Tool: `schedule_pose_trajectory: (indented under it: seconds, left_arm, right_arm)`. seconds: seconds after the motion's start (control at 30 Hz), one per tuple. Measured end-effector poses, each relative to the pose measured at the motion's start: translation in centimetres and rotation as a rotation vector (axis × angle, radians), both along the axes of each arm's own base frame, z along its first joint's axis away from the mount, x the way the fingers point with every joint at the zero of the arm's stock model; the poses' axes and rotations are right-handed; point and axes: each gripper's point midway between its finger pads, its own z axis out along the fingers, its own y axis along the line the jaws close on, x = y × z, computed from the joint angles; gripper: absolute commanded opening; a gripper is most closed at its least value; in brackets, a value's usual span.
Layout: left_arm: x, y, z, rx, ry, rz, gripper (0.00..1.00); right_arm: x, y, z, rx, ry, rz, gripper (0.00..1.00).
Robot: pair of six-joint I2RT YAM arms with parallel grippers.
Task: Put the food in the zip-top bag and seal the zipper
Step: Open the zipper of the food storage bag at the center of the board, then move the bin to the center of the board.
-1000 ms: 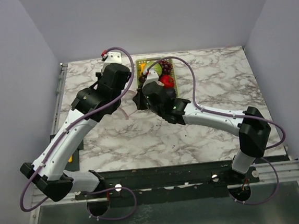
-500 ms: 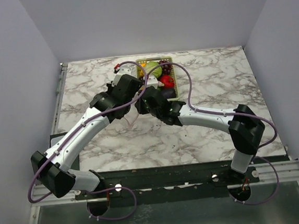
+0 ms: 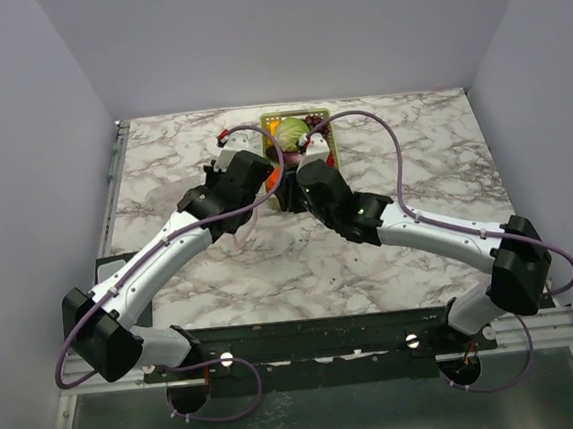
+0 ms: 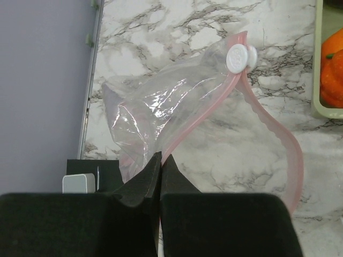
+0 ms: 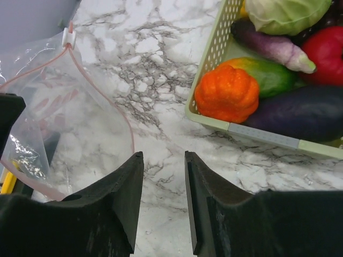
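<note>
We reach left arm (image 3: pixel 149 252) and right arm (image 3: pixel 439 236) forward, converging; left gripper (image 4: pixel 161 160) clamped tight, right gripper (image 5: pixel 163 160) with jaws apart.

Zip-top bag (image 5: pixel 37 101) near basket (image 5: pixel 262 136) of food (image 5: pixel 228 92)

A white marble-patterned tabletop (image 3: pixel 413 163) with grey veins fills the middle of the overhead view. A yellow-green mesh plastic basket (image 3: pixel 295 114) stands flat on it at the upper centre of the frame, close to the far edge. Just left of the basket and apart from it is a clear, crinkly plastic bag (image 4: pixel 155 112) with a pink strip along its mouth; how much of it rests on the marble cannot be told. A metal rail (image 3: pixel 116 179) runs along the tabletop's left edge
</note>
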Motion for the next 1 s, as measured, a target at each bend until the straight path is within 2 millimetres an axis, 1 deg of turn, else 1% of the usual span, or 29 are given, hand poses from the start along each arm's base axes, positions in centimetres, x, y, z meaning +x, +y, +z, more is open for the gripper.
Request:
schedule_pose_trajectory:
  seconds: [0.07,0.1,0.23,0.33,0.43,0.53,0.67,0.7,0.73,0.77,0.87,1.0]
  left_arm:
    - [0.1,0.1,-0.2,0.005,-0.007,0.007,0.00]
    - [0.2,0.1,-0.3,0.006,-0.012,0.010,0.00]
    - [0.2,0.3,-1.1,-0.001,-0.023,0.014,0.00]
    - [-0.1,0.7,-1.9,-0.023,-0.024,0.012,0.00]
    - [-0.3,0.8,-2.4,-0.058,-0.027,0.001,0.00]
    - [-0.3,0.4,-2.7,-0.092,-0.027,-0.016,0.00]
    - [-0.1,-0.3,-2.8,-0.124,-0.025,-0.042,0.00]
    - [0.0,-0.5,-2.8,-0.130,-0.024,-0.047,0.00]
    - [0.0,-0.6,-2.8,-0.137,-0.024,-0.053,0.00]
    - [0.0,-0.7,-2.9,-0.140,-0.023,-0.056,0.00]
    - [0.0,-1.0,-3.0,-0.150,-0.018,-0.067,0.00]
    - [0.0,-1.3,-3.0,-0.162,-0.015,-0.078,0.00]
  right_arm:
    - [0.3,-0.8,0.7,-0.016,-0.022,-0.013,0.43]
    - [0.5,-1.1,0.6,-0.028,-0.025,-0.016,0.43]
    - [1.4,-2.3,-0.2,-0.105,-0.022,-0.028,0.44]
    - [2.6,-3.1,-0.7,-0.162,-0.016,-0.044,0.44]
    - [4.3,-4.1,-0.8,-0.196,-0.014,-0.070,0.45]
    - [6.1,-5.5,-1.2,-0.225,-0.006,-0.109,0.45]
    - [8.1,-7.8,-2.9,-0.277,0.030,-0.160,0.45]
    - [8.5,-8.4,-3.4,-0.289,0.042,-0.172,0.45]
    - [8.6,-8.6,-3.8,-0.297,0.051,-0.175,0.45]
    - [9.3,-9.6,-4.1,-0.301,0.060,-0.196,0.45]
    - [10.4,-11.4,-4.4,-0.300,0.077,-0.228,0.45]
    - [11.5,-13.1,-4.6,-0.295,0.091,-0.257,0.45]
